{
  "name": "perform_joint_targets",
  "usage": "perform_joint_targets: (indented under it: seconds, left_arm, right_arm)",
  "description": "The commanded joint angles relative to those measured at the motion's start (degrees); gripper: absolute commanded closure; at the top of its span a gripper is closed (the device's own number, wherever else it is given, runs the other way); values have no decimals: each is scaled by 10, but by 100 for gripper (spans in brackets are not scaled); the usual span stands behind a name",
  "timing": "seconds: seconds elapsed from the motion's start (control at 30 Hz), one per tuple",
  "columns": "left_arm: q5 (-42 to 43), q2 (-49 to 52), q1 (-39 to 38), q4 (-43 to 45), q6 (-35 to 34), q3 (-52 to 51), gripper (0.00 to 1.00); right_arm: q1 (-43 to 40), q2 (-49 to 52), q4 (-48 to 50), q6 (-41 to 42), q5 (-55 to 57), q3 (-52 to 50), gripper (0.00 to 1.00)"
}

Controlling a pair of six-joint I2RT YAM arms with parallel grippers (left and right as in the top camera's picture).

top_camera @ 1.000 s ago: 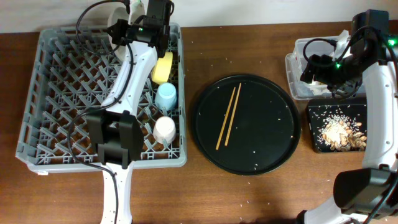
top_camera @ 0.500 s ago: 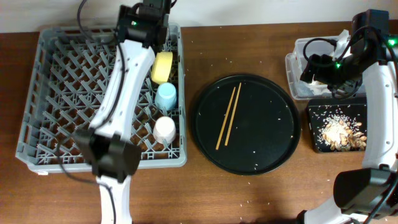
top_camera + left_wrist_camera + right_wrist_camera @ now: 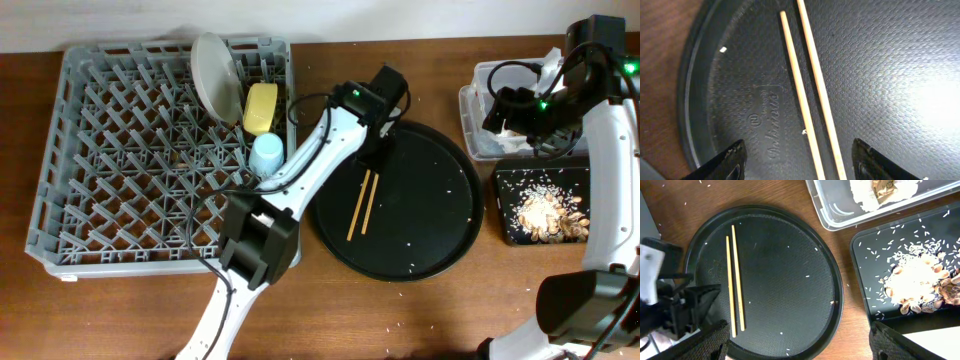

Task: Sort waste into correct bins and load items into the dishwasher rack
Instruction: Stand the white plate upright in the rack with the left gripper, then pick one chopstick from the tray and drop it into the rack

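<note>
The chopsticks (image 3: 362, 205) lie side by side on the round black tray (image 3: 440, 245). My left gripper (image 3: 377, 140) hovers over their far end, open. In the left wrist view both chopsticks (image 3: 805, 100) run between its fingertips (image 3: 735, 160), which stand well apart from them. The grey rack (image 3: 100, 180) holds the pale plate (image 3: 215, 72) on edge, the yellow bowl (image 3: 260, 108) and the light-blue cup (image 3: 266, 155). My right gripper (image 3: 520, 112) hangs open and empty over the clear tub (image 3: 478, 85). White paper and a brown wrapper (image 3: 880, 187) lie in that tub.
The black rectangular tray (image 3: 505, 215) at the right holds tan food bits (image 3: 545, 212) and rice grains. White crumbs dot the round tray (image 3: 790, 280) and the wooden table. My left arm stretches from the rack's near right corner across to the round tray.
My left gripper has let go of the plate, which now stands in the rack, and swung right to hover open over the chopsticks. The right arm has not moved.
</note>
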Motion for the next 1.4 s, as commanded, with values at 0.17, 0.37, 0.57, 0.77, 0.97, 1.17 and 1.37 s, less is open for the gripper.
perform_joint_targets:
  seconds: [0.17,0.37,0.57,0.77,0.97,1.17,1.37]
  left_arm:
    - [1,72,-4,4,-20,-1,40]
    - [1,89,-9,18,-20,-1,63]
    - [1,102,-13,3,-19,22,100]
    - [-2,102,68,-204,-19,407,100]
    - [20,-56,236,-251,-14,430,100]
    - [-24,-261,282,-251,-11,101,100]
    - [-59,-271,306,31,-17,-319,100]
  right_arm:
    - [1,1,-1,0,5,-3,10]
    - [1,1,-3,0,5,-3,10]
    - [1,1,-2,-1,5,-3,10]
    - [1,1,-2,-1,5,-3,10]
    - [1,1,-2,0,5,-3,10]
    - [1,1,4,0,5,-3,7]
    - [1,1,3,0,5,-3,3]
